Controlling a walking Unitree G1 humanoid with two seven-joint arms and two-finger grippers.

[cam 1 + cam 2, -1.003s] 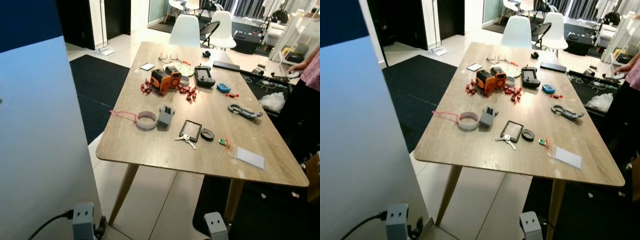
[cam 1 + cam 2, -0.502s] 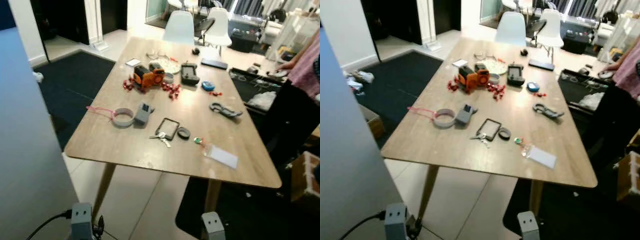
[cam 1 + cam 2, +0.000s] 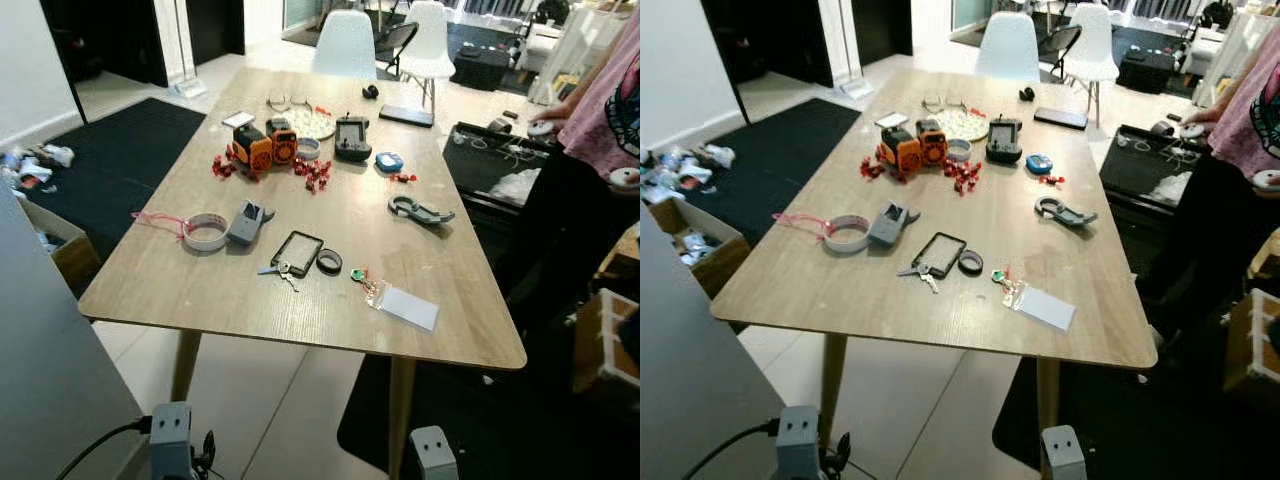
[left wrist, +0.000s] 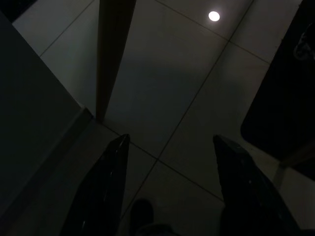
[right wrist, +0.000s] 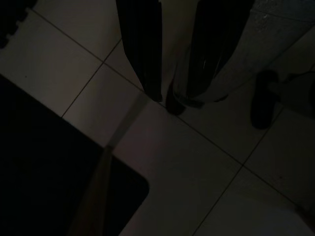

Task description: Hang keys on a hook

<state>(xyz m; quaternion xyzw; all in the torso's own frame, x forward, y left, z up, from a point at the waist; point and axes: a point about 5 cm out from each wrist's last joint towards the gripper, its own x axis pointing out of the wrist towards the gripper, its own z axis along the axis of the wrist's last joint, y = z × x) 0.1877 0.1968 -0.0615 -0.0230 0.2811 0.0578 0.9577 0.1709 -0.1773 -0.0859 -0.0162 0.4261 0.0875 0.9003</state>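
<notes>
Keys (image 3: 279,268) — small silver bunch on long light wooden table (image 3: 240,305), touching black-framed rectangle (image 3: 297,251). Left gripper (image 4: 170,189) spread wide, right gripper (image 5: 174,73) parted — both empty over floor tiles.

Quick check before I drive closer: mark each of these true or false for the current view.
1. The keys lie on the table. True.
2. The left end effector is shut on the keys. False: its fingers stand apart over floor tiles, holding nothing.
3. The white card lies near the table's near edge. True.
4. The orange gadget sits on the floor. False: it is on the table, farther back than the keys.
5. A person stands by the table's right side. True.
</notes>
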